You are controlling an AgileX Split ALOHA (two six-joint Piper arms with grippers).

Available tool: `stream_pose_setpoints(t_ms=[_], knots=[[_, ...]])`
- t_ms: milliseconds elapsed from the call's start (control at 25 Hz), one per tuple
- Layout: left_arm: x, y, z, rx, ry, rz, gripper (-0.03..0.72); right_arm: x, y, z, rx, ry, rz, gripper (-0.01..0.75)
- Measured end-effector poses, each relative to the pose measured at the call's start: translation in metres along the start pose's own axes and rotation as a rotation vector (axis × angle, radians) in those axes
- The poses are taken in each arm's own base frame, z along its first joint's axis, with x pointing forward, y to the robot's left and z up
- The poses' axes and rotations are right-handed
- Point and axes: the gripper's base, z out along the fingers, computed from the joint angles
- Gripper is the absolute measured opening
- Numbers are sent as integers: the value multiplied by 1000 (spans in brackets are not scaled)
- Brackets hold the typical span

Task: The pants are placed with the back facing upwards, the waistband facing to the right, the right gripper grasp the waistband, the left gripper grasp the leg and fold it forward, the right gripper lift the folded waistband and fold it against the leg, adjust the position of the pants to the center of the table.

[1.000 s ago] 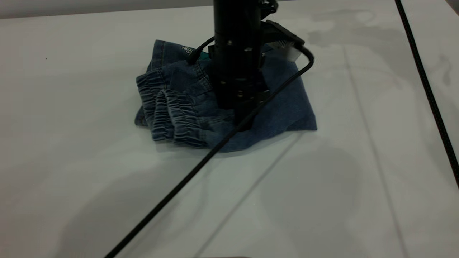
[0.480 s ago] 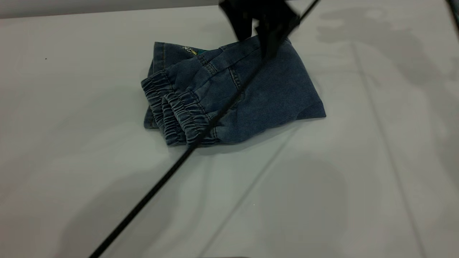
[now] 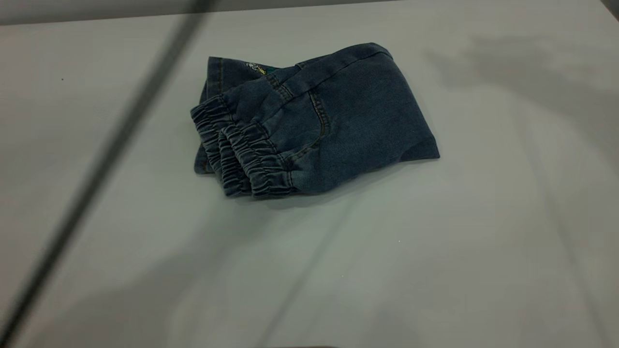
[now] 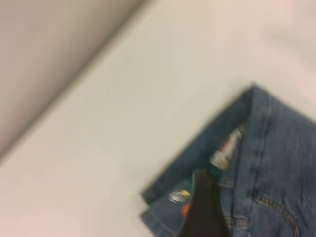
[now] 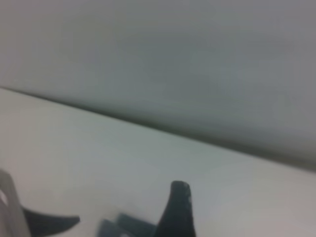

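Note:
The blue denim pants (image 3: 333, 121) lie folded in a compact bundle on the white table (image 3: 435, 251), slightly back of centre. The ruffled waistband (image 3: 237, 154) is doubled over at the bundle's left front. A strip of the printed leg (image 3: 256, 68) peeks out at the back left under the fold. No gripper shows in the exterior view. In the left wrist view the left gripper (image 4: 203, 212) hovers over the pants (image 4: 276, 168) corner with the coloured print (image 4: 224, 150). The right gripper (image 5: 128, 202) is open above bare table (image 5: 98, 148), nothing between its fingers (image 5: 178, 207).
A blurred black cable (image 3: 106, 159) sweeps diagonally across the left side of the exterior view. Soft arm shadows fall on the table at the right (image 3: 522, 72). A grey wall (image 5: 173, 64) rises behind the table's far edge.
The black arm that stood on the pants has lifted away out of the exterior view. Its cable has swung from over the pants to the left. The pants lie still.

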Motion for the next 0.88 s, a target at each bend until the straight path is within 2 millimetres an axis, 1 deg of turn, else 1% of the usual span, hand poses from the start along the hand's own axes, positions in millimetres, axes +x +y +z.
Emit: stream_pose_setpoints(t_ms=[120, 160, 240, 280, 320, 400, 440, 520, 560, 680, 800, 840, 880], knots=[[-7, 14, -64, -21, -108, -22, 504, -3, 24, -41, -28, -43, -19, 582], [-5, 17, -78, -24, -122, -25, 504, 0, 28, -49, -30, -37, -20, 582], [1, 23, -113, -29, -153, -39, 504, 7, 39, -72, -32, -34, -35, 582], [7, 24, -123, -29, -151, -44, 504, 13, 42, -78, -28, -19, -35, 582], [15, 25, -137, -29, -153, -50, 504, 19, 46, -89, -25, -11, -36, 582], [32, 28, -166, -29, -161, -68, 504, 33, 57, -114, -20, -6, -46, 582], [42, 28, -174, -27, -149, -74, 504, 42, 60, -122, -19, 7, -44, 582], [66, 29, -198, -24, -147, -93, 504, 60, 72, -150, -20, 2, -56, 582], [76, 29, -209, -23, -149, -109, 504, 70, 76, -158, -20, 7, -57, 582], [117, 30, -244, -22, -170, -135, 504, 101, 91, -195, -7, -14, -80, 582], [158, 27, -265, -21, -173, -150, 504, 133, 100, -221, 1, -22, -91, 582], [172, 26, -273, -22, -183, -160, 504, 145, 101, -225, 2, -15, -89, 582], [184, 25, -275, -20, -176, -164, 504, 159, 103, -231, 3, -13, -88, 582]])
